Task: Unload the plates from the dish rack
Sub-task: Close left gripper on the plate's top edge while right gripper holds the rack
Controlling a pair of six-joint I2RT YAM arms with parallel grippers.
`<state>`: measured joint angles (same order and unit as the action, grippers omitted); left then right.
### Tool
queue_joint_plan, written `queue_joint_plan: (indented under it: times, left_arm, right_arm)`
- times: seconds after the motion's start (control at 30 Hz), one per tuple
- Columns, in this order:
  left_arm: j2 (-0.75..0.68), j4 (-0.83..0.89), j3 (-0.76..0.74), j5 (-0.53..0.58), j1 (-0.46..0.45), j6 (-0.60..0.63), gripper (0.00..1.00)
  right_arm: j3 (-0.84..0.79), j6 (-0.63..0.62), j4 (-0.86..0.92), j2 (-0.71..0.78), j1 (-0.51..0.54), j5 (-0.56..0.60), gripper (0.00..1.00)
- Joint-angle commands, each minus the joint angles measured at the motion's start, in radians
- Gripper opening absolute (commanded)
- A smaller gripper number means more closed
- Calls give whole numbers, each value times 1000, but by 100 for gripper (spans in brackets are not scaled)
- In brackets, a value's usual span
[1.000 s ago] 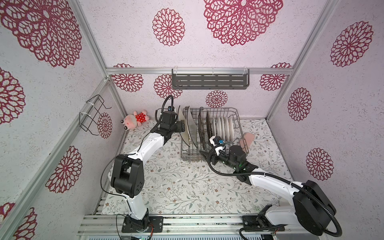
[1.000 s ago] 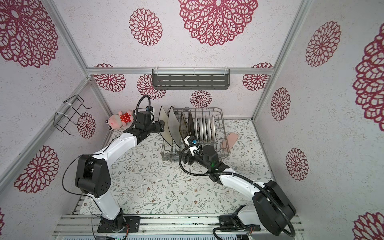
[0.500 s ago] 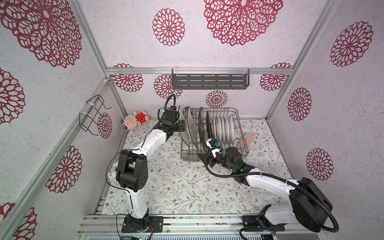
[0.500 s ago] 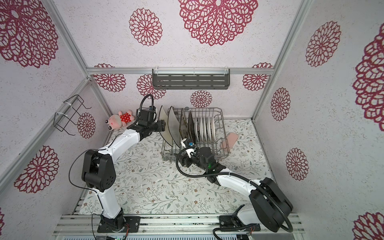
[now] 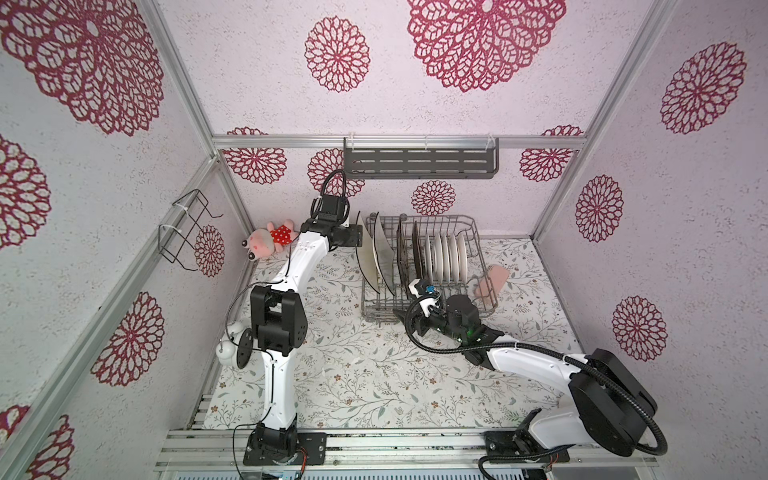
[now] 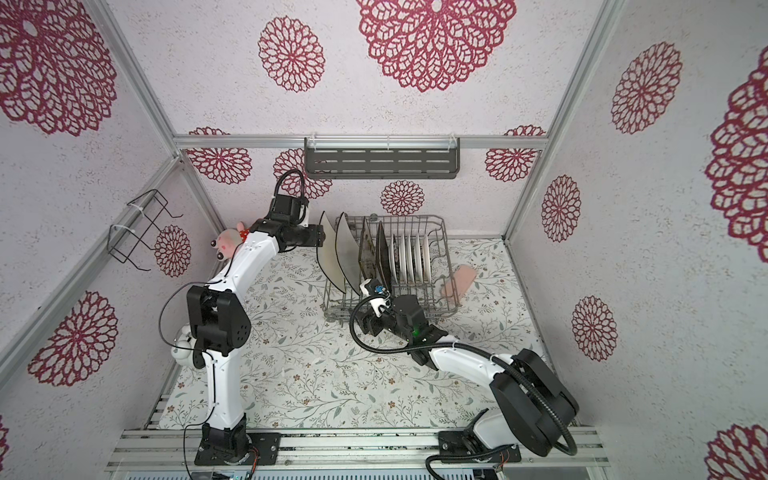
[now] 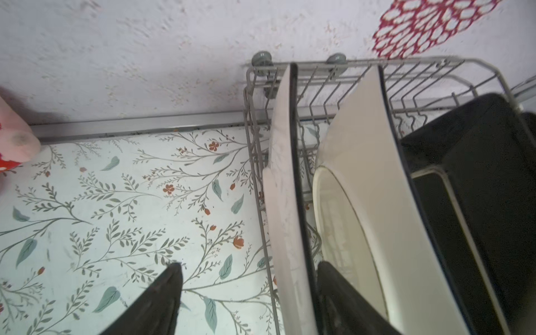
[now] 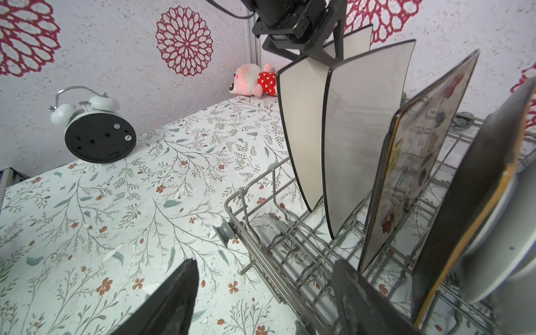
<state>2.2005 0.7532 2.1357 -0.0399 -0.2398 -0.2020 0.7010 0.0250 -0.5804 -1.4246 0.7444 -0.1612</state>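
A: Where are the plates?

B: All of them stand upright in the large grey wire dish rack at the back of the flower-patterned table. From the rack's left end there are two large white square plates with dark rims, two dark brown square plates, then a row of small round white plates.

A: And the left gripper?

B: Its black jaws are spread wide over the top edge of the leftmost white plate. One finger hangs outside the rack, clear of the plate, and the other sits in the gap between the two white plates. I cannot tell whether that inner finger touches.

A: The right gripper?

B: It is above the rack's near left corner with its jaws also wide apart. Nothing lies between them, and nothing is held.

A: Anything else?

B: A pink plush toy in a red dotted dress lies by the back wall, left of the rack. A white twin-bell alarm clock with a black back stands near the left wall.
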Motion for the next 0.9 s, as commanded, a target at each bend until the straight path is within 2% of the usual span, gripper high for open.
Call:
queue_joint_plan:
  times: [0.0, 0.23, 0.4, 0.87]
  left_arm:
    - [17, 103, 28, -11, -4, 56, 75]
    - [24, 124, 46, -22, 10, 65, 70]
    - [59, 176, 108, -58, 14, 73, 56]
    - [99, 252, 187, -78, 16, 78, 30]
  right_arm:
    - [50, 19, -66, -14, 9, -4, 76]
    - [76, 13, -62, -45, 19, 0, 76]
    - [84, 6, -62, -61, 24, 9, 76]
    - [87, -7, -62, -73, 30, 34, 75]
